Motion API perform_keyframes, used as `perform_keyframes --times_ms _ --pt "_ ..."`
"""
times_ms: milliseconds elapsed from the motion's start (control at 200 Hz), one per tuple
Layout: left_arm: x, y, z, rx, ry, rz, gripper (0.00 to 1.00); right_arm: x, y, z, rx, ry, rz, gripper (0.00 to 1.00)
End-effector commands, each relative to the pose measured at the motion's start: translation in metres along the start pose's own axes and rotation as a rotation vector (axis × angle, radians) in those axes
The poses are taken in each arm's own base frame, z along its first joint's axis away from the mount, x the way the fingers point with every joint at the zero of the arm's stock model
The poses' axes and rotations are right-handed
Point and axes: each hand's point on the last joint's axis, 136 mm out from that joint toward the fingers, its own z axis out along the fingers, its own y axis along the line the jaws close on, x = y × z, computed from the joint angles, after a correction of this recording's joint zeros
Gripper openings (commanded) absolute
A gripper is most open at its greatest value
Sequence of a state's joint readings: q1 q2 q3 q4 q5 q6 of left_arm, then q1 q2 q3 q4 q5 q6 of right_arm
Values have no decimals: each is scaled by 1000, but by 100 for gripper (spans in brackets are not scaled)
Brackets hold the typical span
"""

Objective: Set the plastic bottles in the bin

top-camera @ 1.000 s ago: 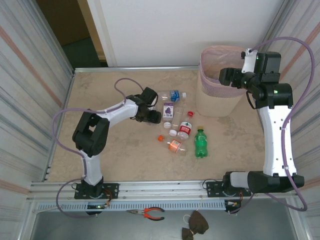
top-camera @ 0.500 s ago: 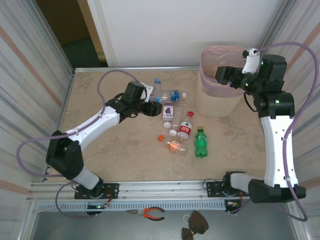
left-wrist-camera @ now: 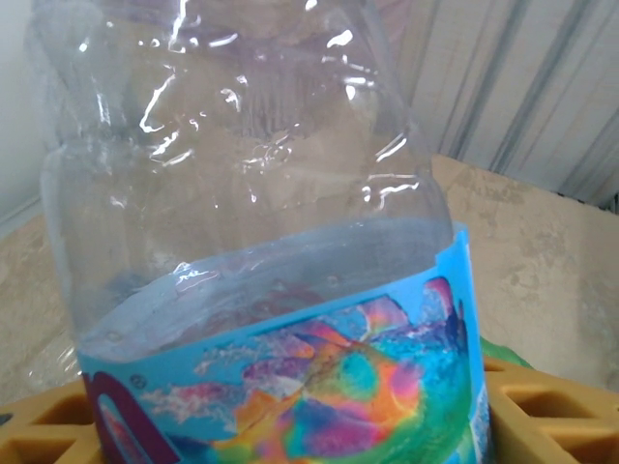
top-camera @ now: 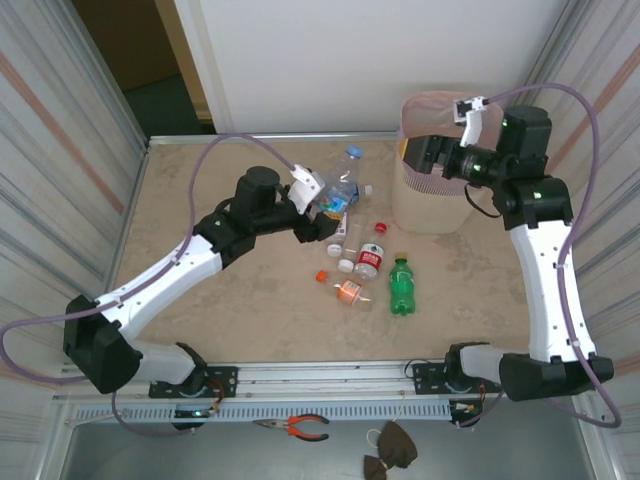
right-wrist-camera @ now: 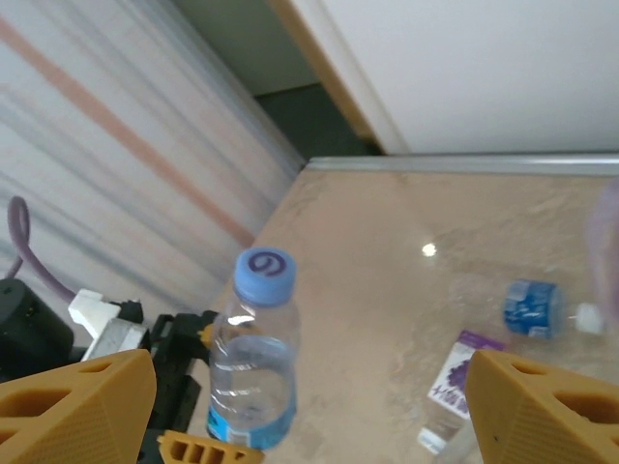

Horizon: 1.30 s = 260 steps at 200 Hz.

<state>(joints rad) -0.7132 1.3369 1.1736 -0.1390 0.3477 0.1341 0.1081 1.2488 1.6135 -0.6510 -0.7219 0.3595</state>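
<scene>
While the left gripper clamps the clear blue-capped plastic bottle upright above the beige table, the pale pink mesh-walled plastic bin stands to its right, well apart. Long axis of the held bottle: vertical. The right gripper, jaws apart and empty, hovers at the bin rim. Count: one bottle held; six other bottles lying on the table, near as I can tell; one bin.

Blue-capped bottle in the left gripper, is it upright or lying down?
Upright: the bottle stands cap up, clamped in the left gripper.
</scene>
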Motion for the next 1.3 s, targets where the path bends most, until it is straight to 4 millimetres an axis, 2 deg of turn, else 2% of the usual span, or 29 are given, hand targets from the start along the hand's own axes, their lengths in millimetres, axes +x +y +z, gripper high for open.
perform_keyframes --times_ms 0,195,301,681,897,1092,1297 --pt "-22 -10 -2 1 -27 132 65 14 11 17 -81 78 38 83" --pt "-24 -19 8 -10 17 193 66 36 7 43 -101 182 92 82" --pt "-25 -19 10 -26 27 201 66 46 12 53 -145 233 109 79" --pt "-29 -17 11 -48 34 202 66 83 23 74 -201 370 112 75" --pt "-30 -17 11 -52 31 201 67 85 21 78 -180 375 109 67" --pt "-33 -16 10 -55 22 199 68 80 22 77 -173 353 106 58" --pt "-39 -18 6 -51 -2 196 78 72 21 75 -151 320 96 54"
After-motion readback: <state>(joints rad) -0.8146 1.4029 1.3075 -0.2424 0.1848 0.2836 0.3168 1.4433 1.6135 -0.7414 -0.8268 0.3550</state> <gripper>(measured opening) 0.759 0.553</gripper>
